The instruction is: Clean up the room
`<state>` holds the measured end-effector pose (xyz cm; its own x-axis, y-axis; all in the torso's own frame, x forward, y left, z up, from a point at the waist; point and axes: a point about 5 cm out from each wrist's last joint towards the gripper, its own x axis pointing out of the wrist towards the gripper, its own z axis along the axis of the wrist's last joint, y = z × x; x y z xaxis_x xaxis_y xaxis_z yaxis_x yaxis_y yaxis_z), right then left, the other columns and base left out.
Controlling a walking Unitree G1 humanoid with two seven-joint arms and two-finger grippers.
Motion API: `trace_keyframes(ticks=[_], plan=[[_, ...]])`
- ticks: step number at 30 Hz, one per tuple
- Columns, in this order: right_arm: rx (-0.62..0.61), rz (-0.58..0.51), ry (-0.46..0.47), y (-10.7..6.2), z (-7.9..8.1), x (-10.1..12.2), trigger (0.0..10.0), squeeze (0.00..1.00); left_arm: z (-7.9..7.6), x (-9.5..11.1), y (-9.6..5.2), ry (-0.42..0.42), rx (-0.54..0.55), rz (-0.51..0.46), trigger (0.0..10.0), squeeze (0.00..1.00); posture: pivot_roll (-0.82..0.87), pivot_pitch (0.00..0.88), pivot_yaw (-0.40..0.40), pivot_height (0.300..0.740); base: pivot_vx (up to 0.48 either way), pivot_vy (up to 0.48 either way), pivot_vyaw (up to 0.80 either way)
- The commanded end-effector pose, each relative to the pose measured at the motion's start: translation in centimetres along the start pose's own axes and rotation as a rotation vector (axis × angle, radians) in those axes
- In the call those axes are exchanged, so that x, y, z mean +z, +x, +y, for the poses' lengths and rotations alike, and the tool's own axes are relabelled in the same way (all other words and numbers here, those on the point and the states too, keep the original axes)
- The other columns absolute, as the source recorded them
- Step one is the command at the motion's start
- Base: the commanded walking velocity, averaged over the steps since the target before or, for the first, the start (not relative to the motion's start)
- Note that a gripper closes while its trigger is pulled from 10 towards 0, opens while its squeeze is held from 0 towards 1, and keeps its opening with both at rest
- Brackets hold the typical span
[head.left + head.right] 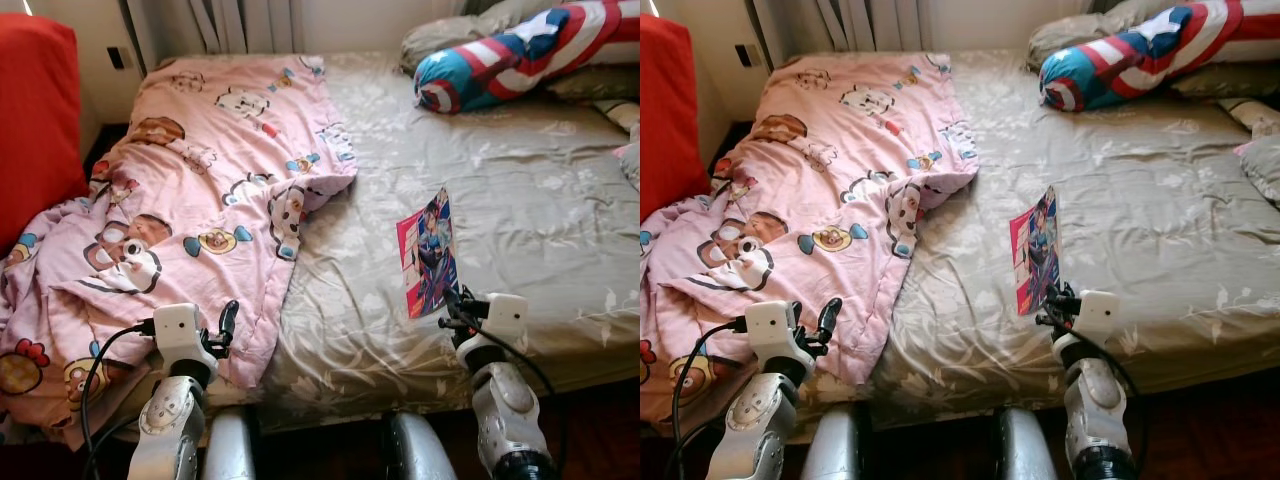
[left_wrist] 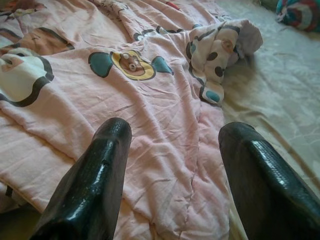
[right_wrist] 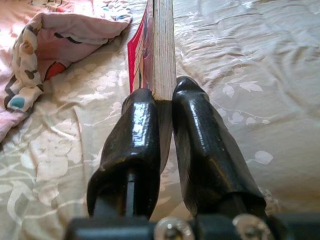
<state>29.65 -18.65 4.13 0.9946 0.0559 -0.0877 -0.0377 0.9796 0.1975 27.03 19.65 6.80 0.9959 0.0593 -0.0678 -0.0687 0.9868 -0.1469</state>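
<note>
Here, the right gripper [image 3: 162, 107] pinched the book [image 1: 428, 255] by its lower edge, upright above the bed [image 1: 520, 190], where it could slip; the left gripper [image 2: 172, 165] gaped over the blanket [image 1: 200, 190].

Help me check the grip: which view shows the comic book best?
Right wrist view: the comic book is clamped edge-on between the right gripper fingers. The eye views show its cover, held upright over the bed.
</note>
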Motion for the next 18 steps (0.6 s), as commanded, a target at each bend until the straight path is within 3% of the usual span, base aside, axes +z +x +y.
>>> trace_keyframes(ticks=[1, 18], plan=[[-0.005, -0.056, -0.019, 0.32, -0.04, 1.35, 10.0, 0.00, 0.52, -0.33, 0.02, -0.007, 0.014, 0.008, 10.0, 0.00, 0.02, 0.031, -0.047, 0.636, 0.000, 0.000, 0.00], [-0.026, -0.032, -0.003, -0.19, 0.12, 0.56, 10.0, 0.00, 1.31, -1.14, 0.27, 0.011, 0.009, 0.022, 10.0, 0.00, 0.02, 0.000, -0.033, 0.740, 0.000, 0.000, 0.00]])
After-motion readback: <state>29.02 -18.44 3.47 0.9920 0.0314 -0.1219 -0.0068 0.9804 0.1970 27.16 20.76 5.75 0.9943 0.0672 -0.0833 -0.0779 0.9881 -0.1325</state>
